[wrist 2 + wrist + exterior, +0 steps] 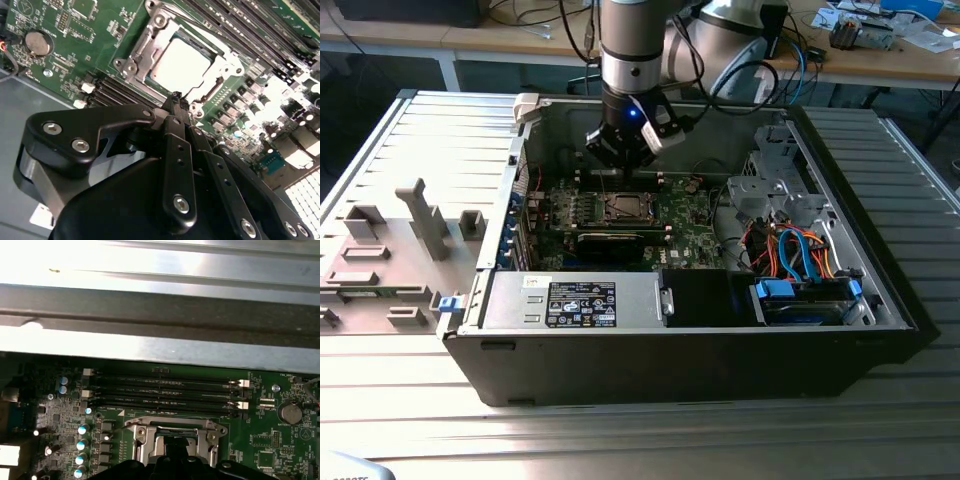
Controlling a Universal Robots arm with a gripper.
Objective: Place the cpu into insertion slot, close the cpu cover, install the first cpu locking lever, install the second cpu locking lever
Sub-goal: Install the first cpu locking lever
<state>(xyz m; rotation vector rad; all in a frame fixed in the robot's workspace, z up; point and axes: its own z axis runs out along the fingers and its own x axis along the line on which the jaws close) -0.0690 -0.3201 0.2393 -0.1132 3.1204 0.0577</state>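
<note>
The cpu (180, 65) lies flat in the insertion slot (625, 208) on the green board, its silvery top showing through a square window. The cpu cover (142, 47) is a silvery metal frame lying down around the chip. My gripper (176, 99) hangs just above the edge of the socket with its black fingers drawn together and nothing between them. In the exterior view my gripper (623, 168) is over the far side of the socket. In the first wrist view the cover (172, 435) sits just beyond the gripper (175, 462).
Long black memory slots (165, 390) run beside the socket. A coin battery (37, 42) sits on the board. A power supply (570, 300) and a drive bay with blue and orange cables (800, 260) fill the near side of the case. Grey fixtures (420, 215) stand on the exterior view's left.
</note>
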